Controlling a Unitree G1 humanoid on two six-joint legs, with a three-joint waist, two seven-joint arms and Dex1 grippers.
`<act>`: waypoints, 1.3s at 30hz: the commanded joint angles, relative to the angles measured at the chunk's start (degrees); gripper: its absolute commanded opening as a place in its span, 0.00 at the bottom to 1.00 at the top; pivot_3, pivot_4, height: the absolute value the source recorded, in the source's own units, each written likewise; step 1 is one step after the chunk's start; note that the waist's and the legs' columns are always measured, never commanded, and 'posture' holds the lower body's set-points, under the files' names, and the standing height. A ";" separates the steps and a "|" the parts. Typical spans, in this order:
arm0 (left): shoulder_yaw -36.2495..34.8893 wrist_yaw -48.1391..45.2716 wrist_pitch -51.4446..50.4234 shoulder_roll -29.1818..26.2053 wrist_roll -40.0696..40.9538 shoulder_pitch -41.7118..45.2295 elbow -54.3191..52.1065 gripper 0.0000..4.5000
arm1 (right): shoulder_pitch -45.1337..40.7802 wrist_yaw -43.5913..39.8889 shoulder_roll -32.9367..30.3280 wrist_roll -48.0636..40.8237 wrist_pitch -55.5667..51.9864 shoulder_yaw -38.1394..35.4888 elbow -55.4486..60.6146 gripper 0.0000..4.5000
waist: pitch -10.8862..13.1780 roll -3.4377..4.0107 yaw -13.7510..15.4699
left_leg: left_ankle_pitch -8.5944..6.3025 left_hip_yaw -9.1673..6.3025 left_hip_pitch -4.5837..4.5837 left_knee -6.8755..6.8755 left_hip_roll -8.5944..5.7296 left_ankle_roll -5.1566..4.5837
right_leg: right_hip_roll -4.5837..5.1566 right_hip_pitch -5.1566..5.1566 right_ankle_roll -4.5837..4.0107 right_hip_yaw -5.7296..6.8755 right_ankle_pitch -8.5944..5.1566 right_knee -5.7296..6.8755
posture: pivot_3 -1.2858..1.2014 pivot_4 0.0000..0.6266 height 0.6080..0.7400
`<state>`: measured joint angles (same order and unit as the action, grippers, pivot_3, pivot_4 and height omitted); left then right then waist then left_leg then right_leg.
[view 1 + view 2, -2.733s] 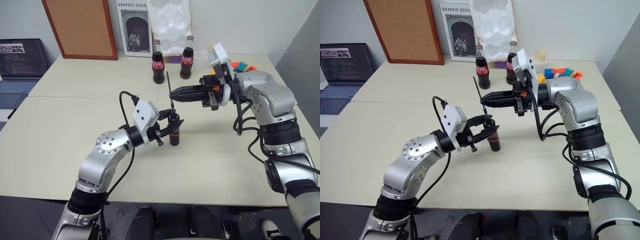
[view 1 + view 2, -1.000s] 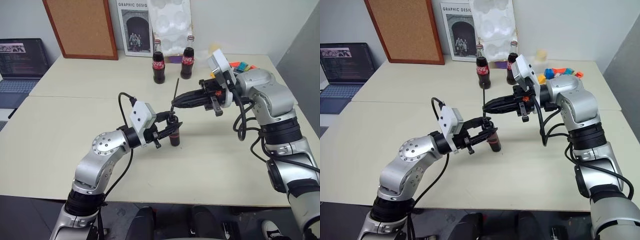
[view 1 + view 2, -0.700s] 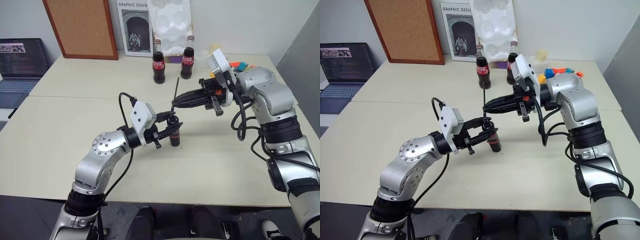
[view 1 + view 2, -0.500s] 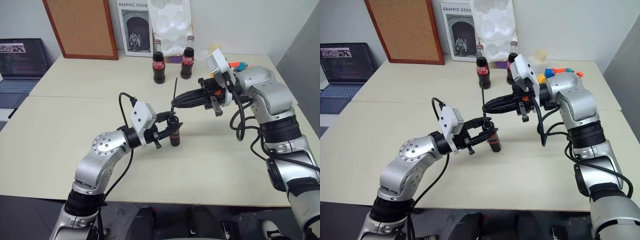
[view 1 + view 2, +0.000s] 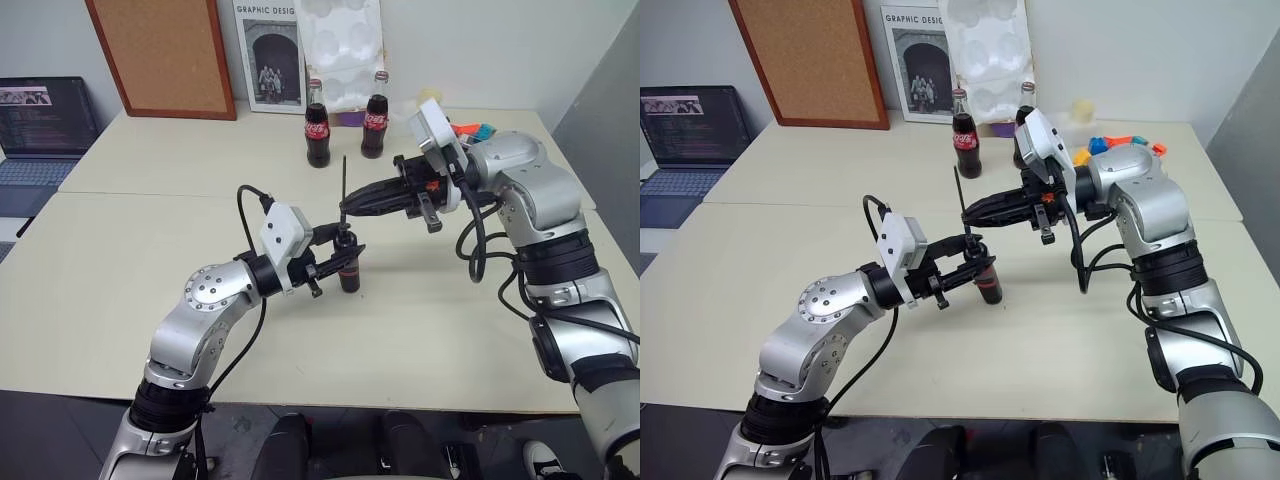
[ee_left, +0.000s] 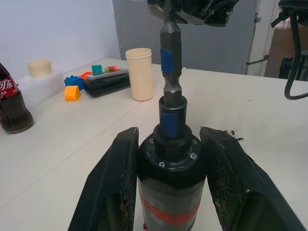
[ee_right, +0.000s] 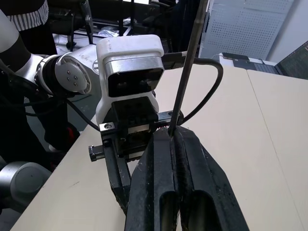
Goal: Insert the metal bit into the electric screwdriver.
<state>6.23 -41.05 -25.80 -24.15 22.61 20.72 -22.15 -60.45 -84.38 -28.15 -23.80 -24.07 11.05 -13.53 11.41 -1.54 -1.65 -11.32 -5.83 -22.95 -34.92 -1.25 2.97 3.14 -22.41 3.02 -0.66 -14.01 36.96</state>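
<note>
Metal bit [image 5: 345, 182] in right end effector [image 5: 347, 207]

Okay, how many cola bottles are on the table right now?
2. One cola bottle stands at the table's far edge before the poster; the second bottle stands just to its right, partly behind the right arm. More could be hidden.

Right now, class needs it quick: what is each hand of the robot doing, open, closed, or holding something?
Left hand: closed on the electric screwdriver, held upright.
Right hand: closed on the metal bit, above the screwdriver's top.
</note>
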 commanded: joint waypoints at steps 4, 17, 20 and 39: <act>0.97 -1.58 0.26 0.06 1.16 0.19 -0.92 0.38 | 1.52 -0.56 -1.04 1.46 1.24 0.73 1.46 0.02 | 0.00 0.00 0.00 | 0.00 0.00 0.01 0.00 0.00 0.00 | 0.00 0.01 0.00 0.00 0.00 0.00 | 0.52 0.24 1.00; 0.88 -1.81 0.15 -0.21 1.25 0.47 -0.77 0.38 | 2.96 0.29 -1.19 2.03 2.35 1.37 2.15 0.02 | 0.00 0.00 0.01 | 0.00 -0.01 0.03 0.00 0.00 0.00 | 0.00 0.03 0.00 0.00 0.00 0.00 | 0.52 0.24 1.00; 0.84 -1.84 0.11 -0.29 1.29 0.43 -0.83 0.38 | 3.03 0.47 -1.20 2.37 2.87 1.61 1.82 0.02 | 0.00 0.00 0.01 | 0.00 0.00 0.04 -0.01 0.00 0.00 | 0.00 0.04 0.00 0.00 0.00 0.00 | 0.52 0.24 1.00; 1.61 -2.57 1.00 -0.43 0.55 0.56 -0.58 0.38 | 1.35 1.64 -0.28 1.90 -0.51 1.84 0.50 0.02 | -0.01 0.00 0.01 | 0.00 -0.01 0.07 -0.01 0.00 0.00 | 0.00 0.06 0.00 0.00 0.00 0.02 | 0.52 0.24 1.00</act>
<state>6.31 -41.82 -25.61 -24.66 22.49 20.88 -21.67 -59.12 -83.30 -28.04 -23.59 -23.29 11.67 -12.26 11.40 -1.54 -1.65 -11.32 -5.85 -22.88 -34.93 -1.24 2.98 3.14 -22.35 3.02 -0.65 -14.01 36.97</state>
